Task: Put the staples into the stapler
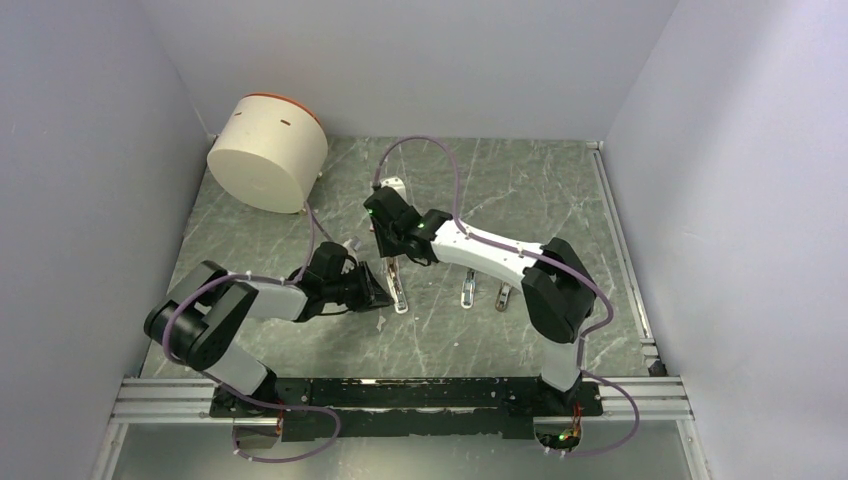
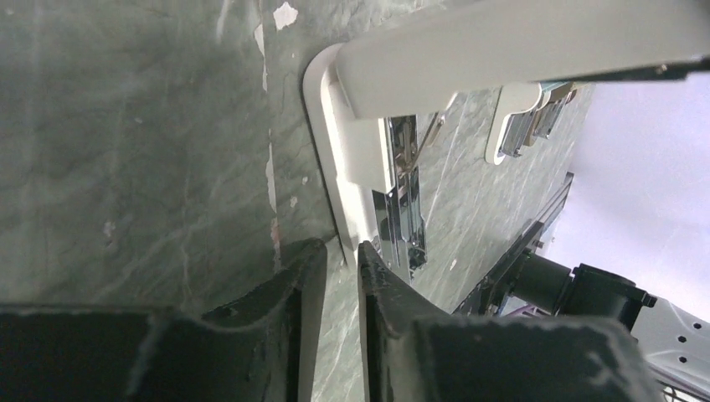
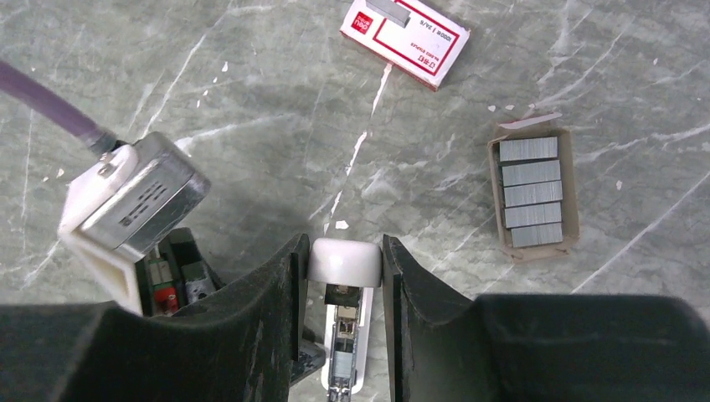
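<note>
Clamping slim white plastic stapler (image 3: 345, 264) between fingers: right gripper (image 3: 342, 249); left gripper (image 2: 341, 251) narrow, hold unclear. Likely light, stiff, slick; take its flanks.

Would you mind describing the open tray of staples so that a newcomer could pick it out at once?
On the green marbled table, find the right gripper closed on the rounded end of the white stapler. In its wrist view, the tray lies to the right of it. Unlike the red-and-white box farther off, it is plain brown cardboard, open-topped, holding five grey staple strips.
</note>
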